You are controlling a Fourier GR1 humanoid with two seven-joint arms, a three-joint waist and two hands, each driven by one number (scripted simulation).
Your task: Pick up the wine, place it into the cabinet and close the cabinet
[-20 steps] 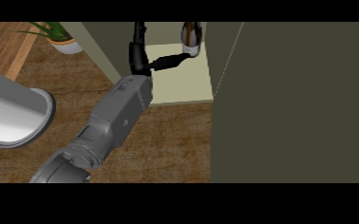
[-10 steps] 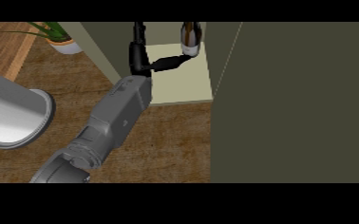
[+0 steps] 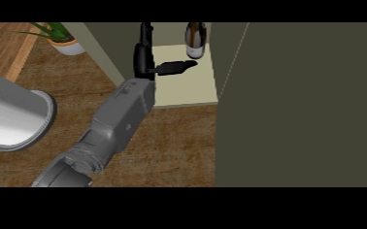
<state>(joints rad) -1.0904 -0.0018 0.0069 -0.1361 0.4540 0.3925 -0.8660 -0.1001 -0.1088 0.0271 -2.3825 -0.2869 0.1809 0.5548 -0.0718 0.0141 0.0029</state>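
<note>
The wine bottle (image 3: pixel 195 40) stands upright on the pale shelf (image 3: pixel 188 91) inside the cabinet, at its back. My left hand (image 3: pixel 152 66) reaches into the cabinet from the lower left, just left of and below the bottle. Its fingers (image 3: pixel 145 40) point straight toward the back and its thumb (image 3: pixel 176 67) sticks out to the right under the bottle. The hand is open, with a small gap between it and the bottle. The cabinet's dark door (image 3: pixel 294 106) stands open and fills the right side. My right hand does not show.
A potted plant (image 3: pixel 66 42) stands at the back left on the brown floor (image 3: pixel 179 145). A large grey round vessel (image 3: pixel 20 120) lies at the left edge. The cabinet's left wall (image 3: pixel 109 53) runs beside my forearm.
The thumb has slipped a little down and away from the bottle. The bottle now stands straight on the shelf by itself. The forearm has hardly moved.
</note>
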